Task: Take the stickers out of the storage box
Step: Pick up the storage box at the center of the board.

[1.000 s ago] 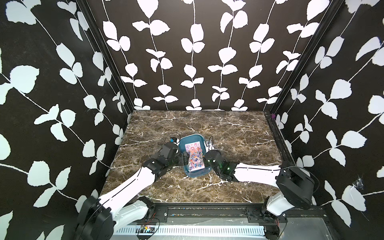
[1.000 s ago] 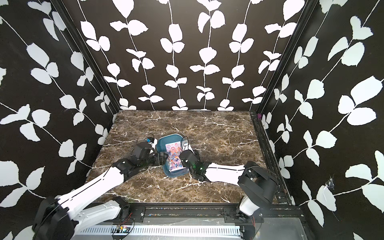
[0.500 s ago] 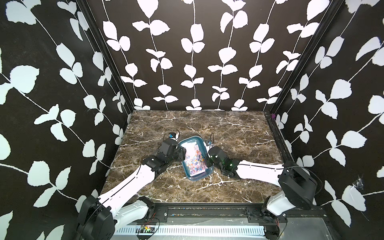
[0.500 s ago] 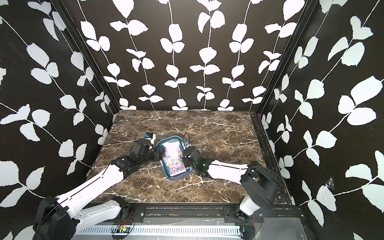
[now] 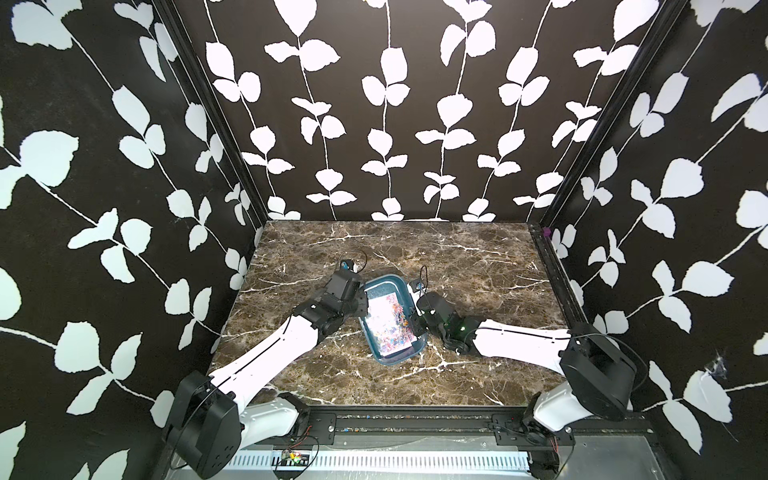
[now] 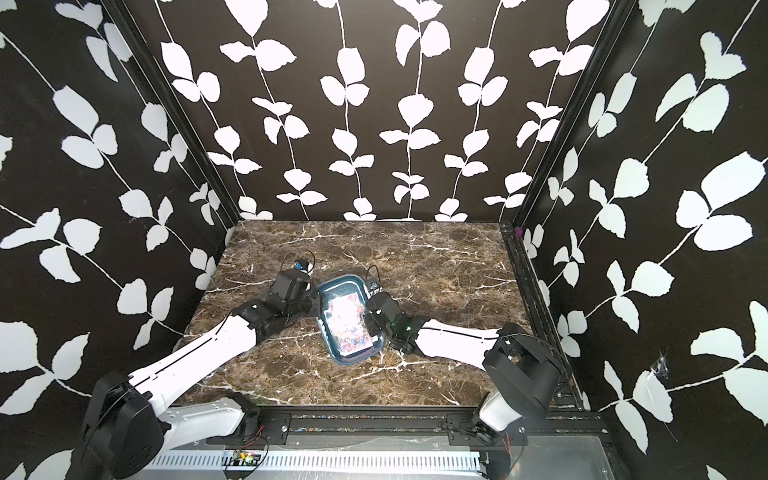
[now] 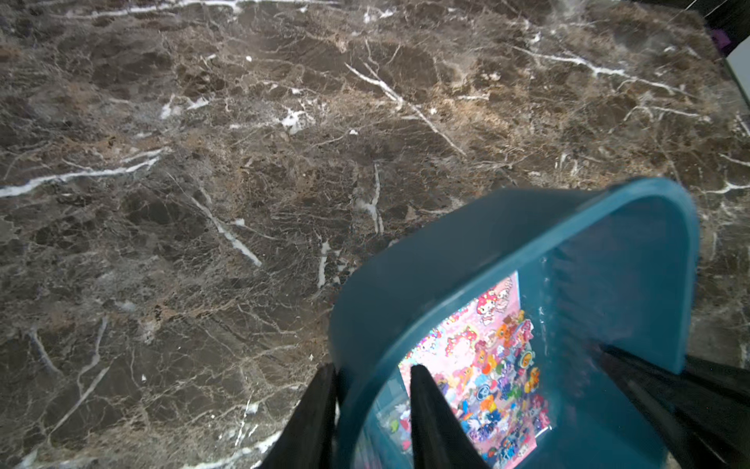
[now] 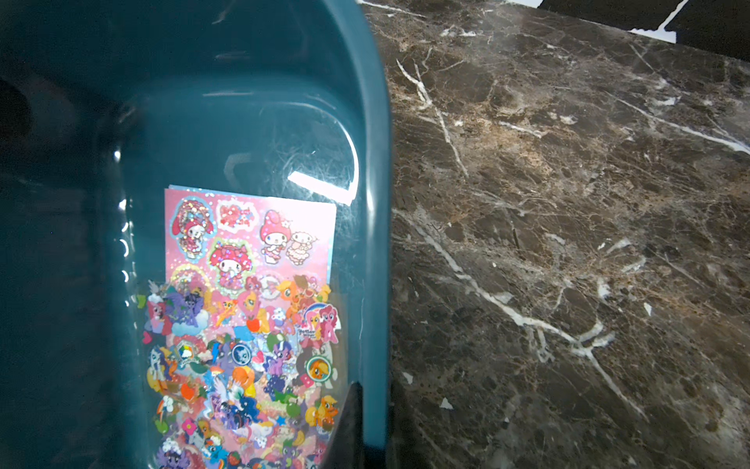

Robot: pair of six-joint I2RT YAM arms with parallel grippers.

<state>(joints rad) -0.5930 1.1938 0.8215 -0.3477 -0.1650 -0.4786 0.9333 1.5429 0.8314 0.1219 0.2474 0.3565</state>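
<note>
Two claws flank the storage box (image 5: pixel 384 279) (image 6: pixel 343 279), which sits near the middle of the tabletop (image 5: pixel 457 257), a little toward 6 o'clock. In both top views its long axis runs roughly from 11 to 5 o'clock.

The left claw (image 5: pixel 362 306) (image 7: pixel 373 369) is at the box's 9 o'clock side. In the left wrist view its fingers (image 7: pixel 316 418) stand apart astride the side wall (image 7: pixel 446 251), one outside and one inside. A sliver of the box's inside shows between the wall and the inner finger.

The right claw (image 5: pixel 415 322) is at the 3 o'clock side, pressed together on the rim (image 8: pixel 375 203). The right wrist view shows one dark finger (image 8: pixel 352 414) just inside that rim.

The stickers (image 5: pixel 388 326) (image 6: pixel 348 328) (image 7: pixel 487 365) (image 8: pixel 243 304) lie stacked inside the box. A pink cartoon sheet shows toward 12 o'clock, overlapped toward 6 o'clock by a clear sheet crowded with small multicoloured figures. A light-blue edge peeks from under the pink sheet.
</note>
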